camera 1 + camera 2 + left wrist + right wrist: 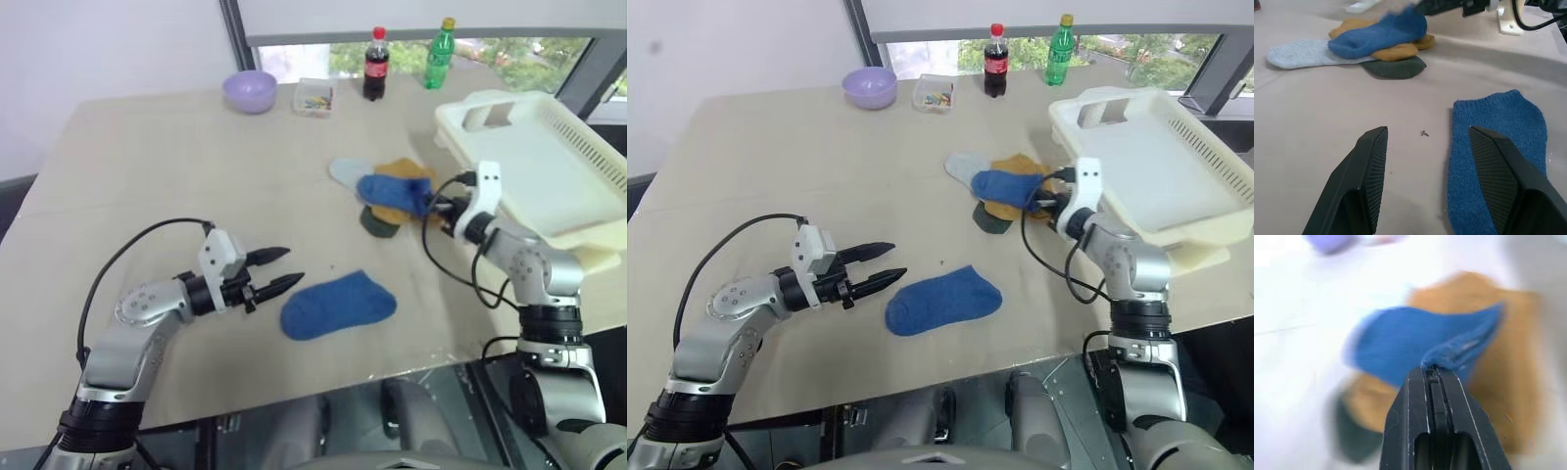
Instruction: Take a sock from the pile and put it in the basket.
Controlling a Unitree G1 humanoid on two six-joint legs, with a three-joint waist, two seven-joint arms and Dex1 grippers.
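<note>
The pile [387,201] of socks lies mid-table: a pale grey-blue one, a mustard one, a dark green one, with a royal blue sock [394,191] on top. My right gripper [432,205] is shut on the cuff edge of that blue sock [1415,345] and lifts it slightly. The cream-white basket [549,162] stands just right of the pile. Another blue sock [338,305] lies flat near the table's front edge. Beside it to the left, my left gripper [285,269] is open and holds nothing; its fingertip [1484,142] is by that sock's toe.
A lilac bowl [249,90], a small clear box [313,97], a cola bottle [375,65] and a green bottle [440,40] stand along the far edge. The table's front edge runs close below the lone blue sock.
</note>
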